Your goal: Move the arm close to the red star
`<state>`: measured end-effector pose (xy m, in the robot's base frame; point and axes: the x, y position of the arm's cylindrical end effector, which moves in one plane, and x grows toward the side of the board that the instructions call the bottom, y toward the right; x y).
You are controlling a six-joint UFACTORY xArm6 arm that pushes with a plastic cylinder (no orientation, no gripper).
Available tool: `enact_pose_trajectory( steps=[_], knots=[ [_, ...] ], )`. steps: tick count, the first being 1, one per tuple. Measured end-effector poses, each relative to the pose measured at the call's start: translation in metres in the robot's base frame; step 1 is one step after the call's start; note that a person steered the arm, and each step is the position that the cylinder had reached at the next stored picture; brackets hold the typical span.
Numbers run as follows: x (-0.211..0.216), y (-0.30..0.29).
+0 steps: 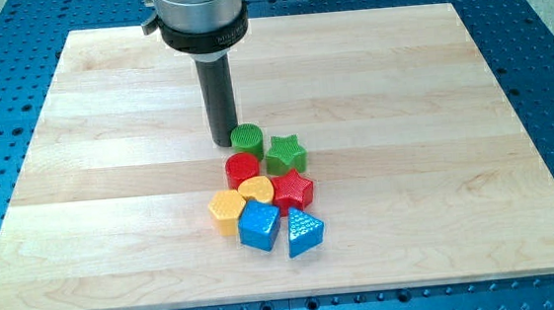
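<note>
Our bare rod holds nothing; my tip [224, 142] sits just beside the green plastic cylinder [247, 138]; the small red plastic star [292, 187] looks light, rigid, slide-prone; approach its upper edge gently.

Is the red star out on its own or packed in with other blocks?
Packed in. The red star touches the yellow heart and sits just below the green star. My tip is beside the green cylinder.

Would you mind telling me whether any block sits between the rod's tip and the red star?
Yes. My tip rests at the cluster's top, just left of the green cylinder. The red star lies lower right, and the red cylinder and green star flank the straight line to it, leaving hardly any gap.
</note>
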<state>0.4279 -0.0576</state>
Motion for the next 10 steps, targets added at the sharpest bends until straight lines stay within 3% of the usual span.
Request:
enact_pose_trajectory(
  steps=[1,2,5,6,8,9,10],
  knots=[
    [0.000,0.000],
    [-0.054,0.000],
    [-0.066,0.082],
    [-0.048,0.090],
    [0.057,0.169],
    [0.120,0.163],
    [0.137,0.146]
  ],
)
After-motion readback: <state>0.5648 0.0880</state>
